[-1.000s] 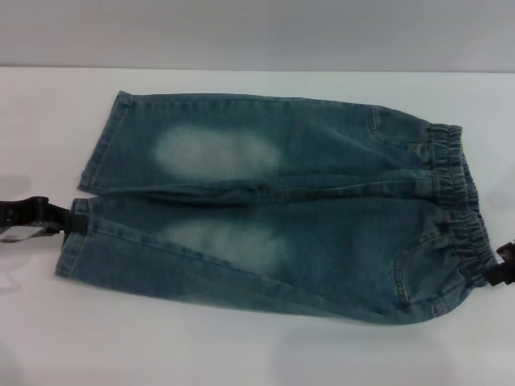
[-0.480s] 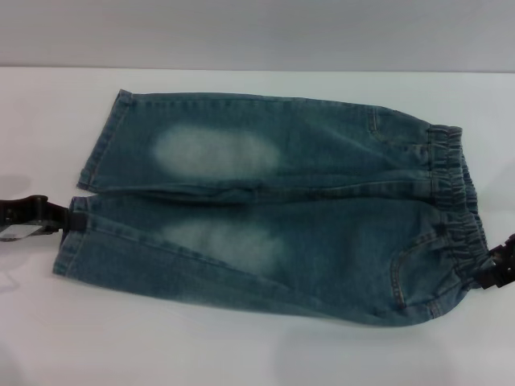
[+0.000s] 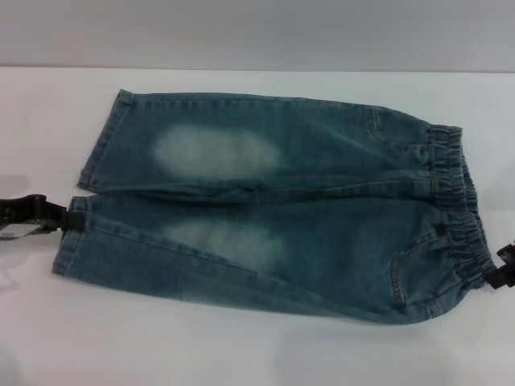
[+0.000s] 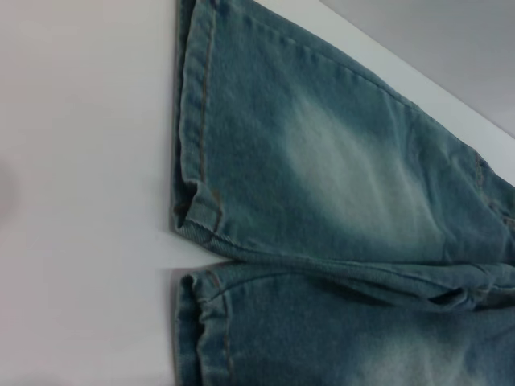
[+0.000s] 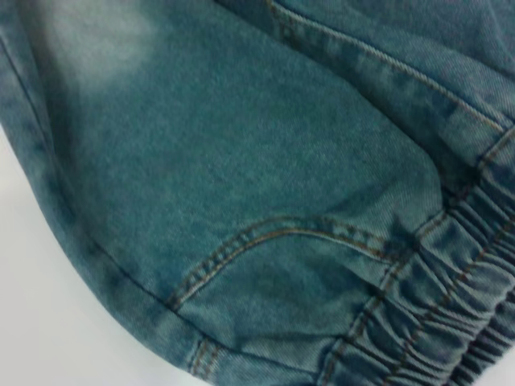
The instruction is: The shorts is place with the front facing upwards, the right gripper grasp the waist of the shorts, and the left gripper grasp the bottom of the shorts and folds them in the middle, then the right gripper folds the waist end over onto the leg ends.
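Observation:
The blue-green denim shorts [image 3: 273, 209] lie flat, front up, on the white table [image 3: 241, 354]. Their gathered waist [image 3: 459, 209] is at the right and the two leg hems [image 3: 74, 241] at the left. My left gripper [image 3: 63, 219] reaches in from the left edge and meets the near leg's hem at its inner corner. My right gripper [image 3: 500, 273] shows only partly at the right edge, against the near end of the waistband. The left wrist view shows both hems [image 4: 193, 121] from close above. The right wrist view shows the waistband [image 5: 434, 314] and the pocket seam [image 5: 273, 233].
The table's back edge [image 3: 257, 70] runs behind the shorts, with a grey wall beyond it. Bare white tabletop lies in front of the shorts and to both sides.
The right gripper came a little further in at the waistband, then drew back slightly. The near leg's hem corner shifted barely leftward. The left gripper has hardly moved.

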